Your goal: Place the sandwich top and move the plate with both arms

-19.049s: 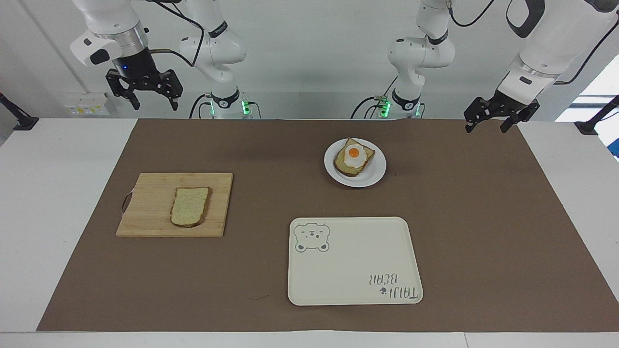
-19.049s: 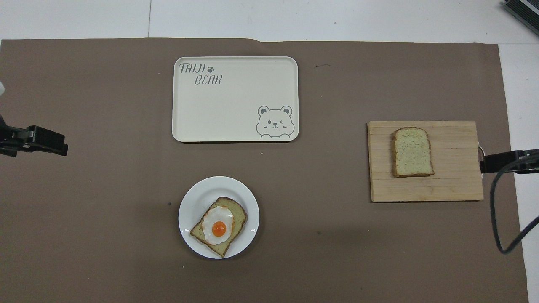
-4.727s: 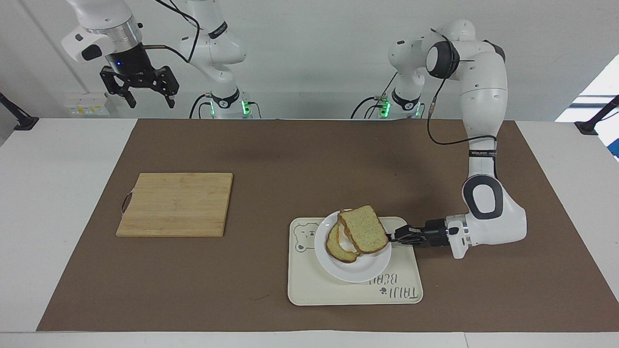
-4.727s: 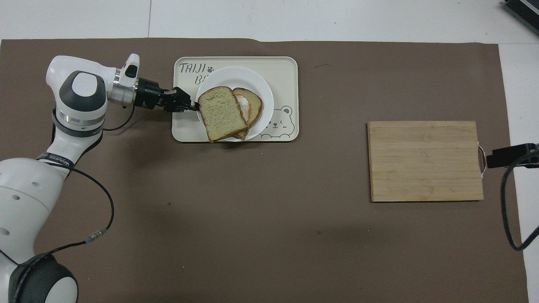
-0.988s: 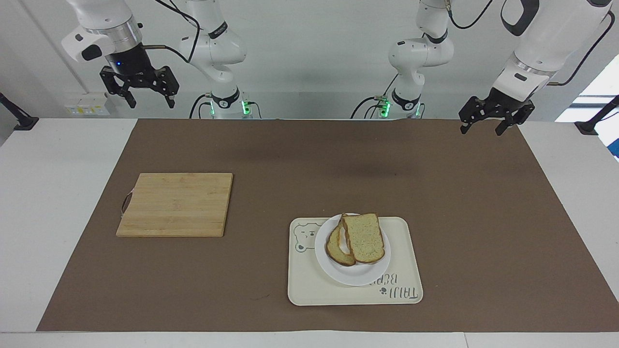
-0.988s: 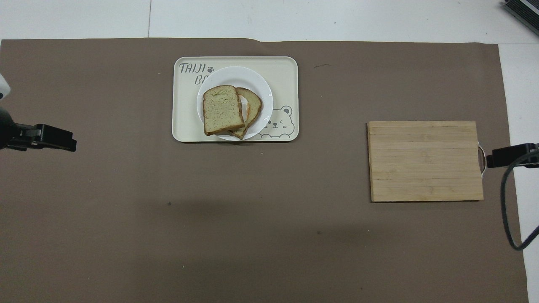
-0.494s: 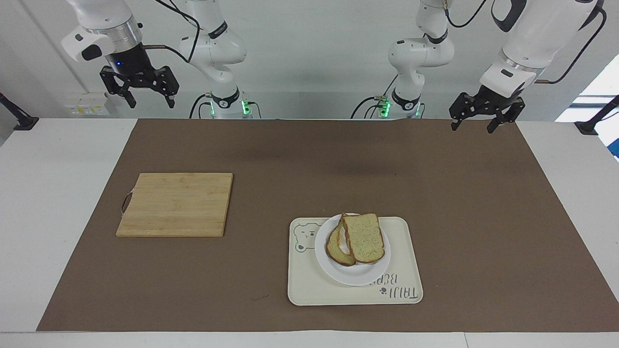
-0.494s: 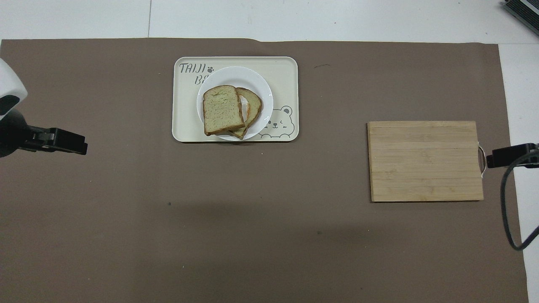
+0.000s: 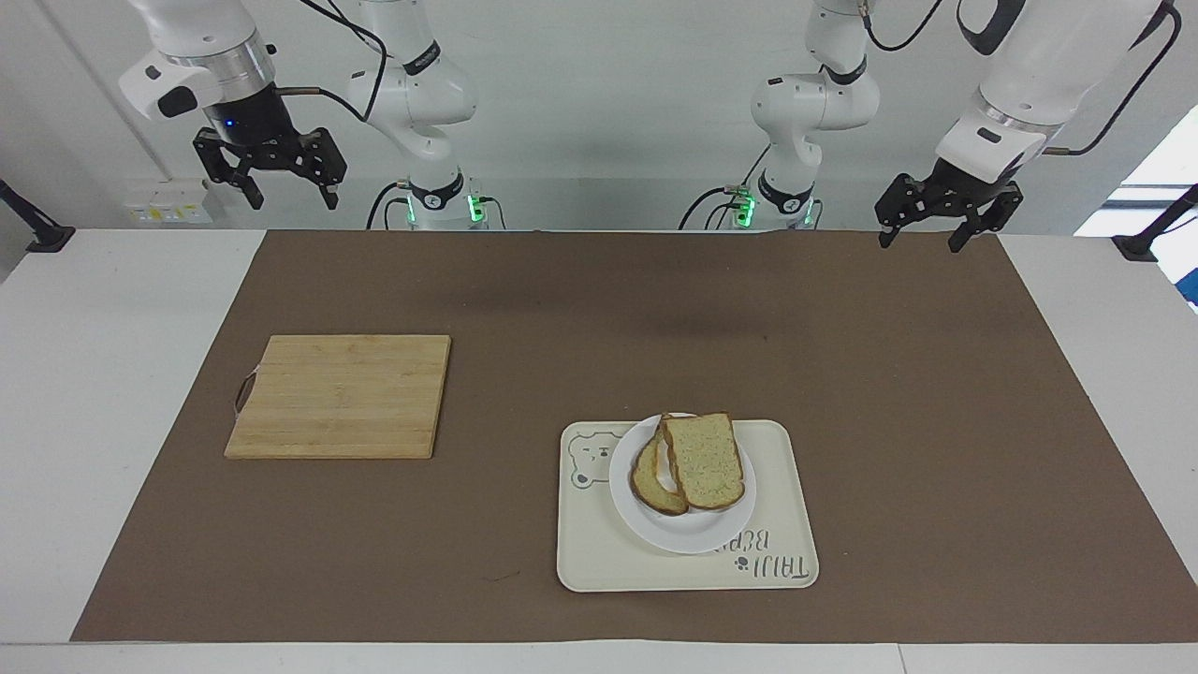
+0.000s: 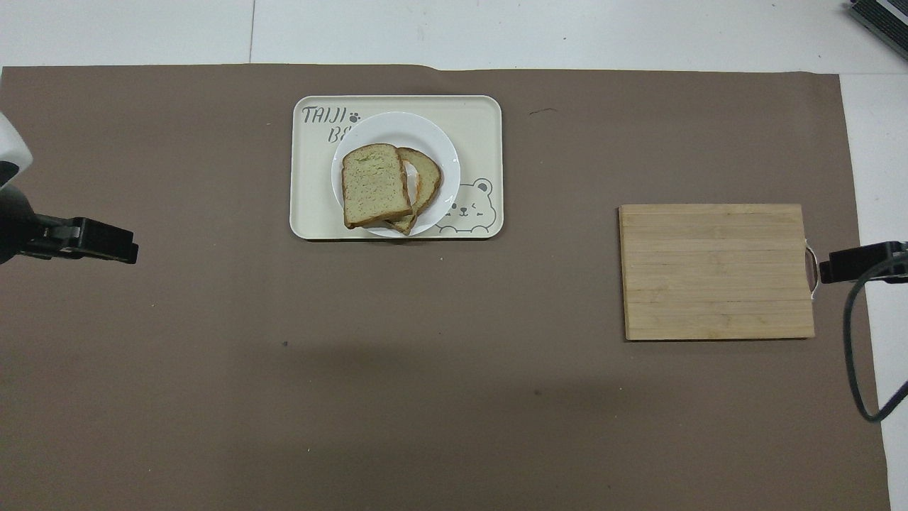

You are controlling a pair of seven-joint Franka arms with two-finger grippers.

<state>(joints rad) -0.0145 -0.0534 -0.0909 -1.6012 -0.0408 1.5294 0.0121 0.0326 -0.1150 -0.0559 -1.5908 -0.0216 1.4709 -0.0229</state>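
The sandwich top (image 9: 705,460) (image 10: 375,184), a pale speckled slice with a brown crust, lies on the egg slice (image 9: 649,480) (image 10: 424,177) on the white plate (image 9: 683,534) (image 10: 397,128). The plate sits on the cream bear tray (image 9: 777,505) (image 10: 312,184). My left gripper (image 9: 922,225) (image 10: 106,241) is open and empty, raised over the mat's edge at the left arm's end. My right gripper (image 9: 273,183) (image 10: 851,262) is open and empty, raised over the table at the right arm's end, where it waits.
A bare wooden cutting board (image 9: 342,395) (image 10: 716,271) lies on the brown mat (image 9: 580,318) toward the right arm's end of the table. White table surface surrounds the mat.
The left gripper has shifted slightly while raised at its end of the table. The plate, sandwich and right arm have not moved.
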